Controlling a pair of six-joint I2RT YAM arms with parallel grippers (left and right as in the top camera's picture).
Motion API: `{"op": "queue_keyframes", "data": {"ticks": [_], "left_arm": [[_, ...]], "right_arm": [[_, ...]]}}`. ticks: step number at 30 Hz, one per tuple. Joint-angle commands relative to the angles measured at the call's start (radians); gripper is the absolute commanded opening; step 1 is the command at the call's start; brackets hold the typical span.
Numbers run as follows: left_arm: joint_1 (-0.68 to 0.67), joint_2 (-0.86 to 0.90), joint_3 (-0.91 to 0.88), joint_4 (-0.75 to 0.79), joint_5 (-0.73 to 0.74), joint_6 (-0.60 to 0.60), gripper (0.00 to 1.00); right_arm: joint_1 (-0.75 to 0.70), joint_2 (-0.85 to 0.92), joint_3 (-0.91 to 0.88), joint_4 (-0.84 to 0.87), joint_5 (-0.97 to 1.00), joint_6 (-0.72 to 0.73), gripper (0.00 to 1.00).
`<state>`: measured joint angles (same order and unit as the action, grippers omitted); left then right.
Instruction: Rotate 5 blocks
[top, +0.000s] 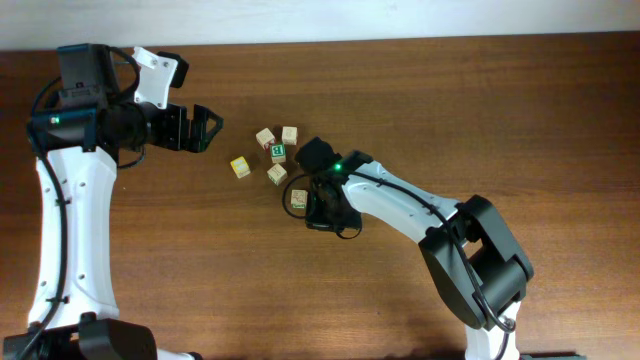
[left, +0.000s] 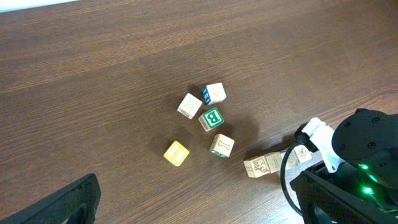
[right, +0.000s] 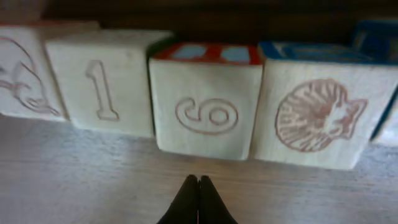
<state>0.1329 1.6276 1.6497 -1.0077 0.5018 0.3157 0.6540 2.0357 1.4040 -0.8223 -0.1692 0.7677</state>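
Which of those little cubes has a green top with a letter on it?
The green-topped cube in the middle of the cluster, with a white B on dark green. The pale-topped cubes around it show bare wood on top, and the yellow cube sits apart to the left.

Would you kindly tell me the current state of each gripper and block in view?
Left gripper: open, empty.
Right gripper: shut, empty, tips facing the 6 block.
6 block: resting on the table, in a row between the 1 block and the shell block.
Green B block: on the table, B facing up.
Yellow block: on the table, standing apart.
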Motion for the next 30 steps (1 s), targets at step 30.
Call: {"op": "queue_keyframes", "data": {"ticks": [30], "left_arm": [[0.001,0.001,0.023,-0.001,0.014,0.015,0.99]], "right_arm": [[-0.022,0.019,-0.007,0.055,0.058,0.020,0.04]]}}
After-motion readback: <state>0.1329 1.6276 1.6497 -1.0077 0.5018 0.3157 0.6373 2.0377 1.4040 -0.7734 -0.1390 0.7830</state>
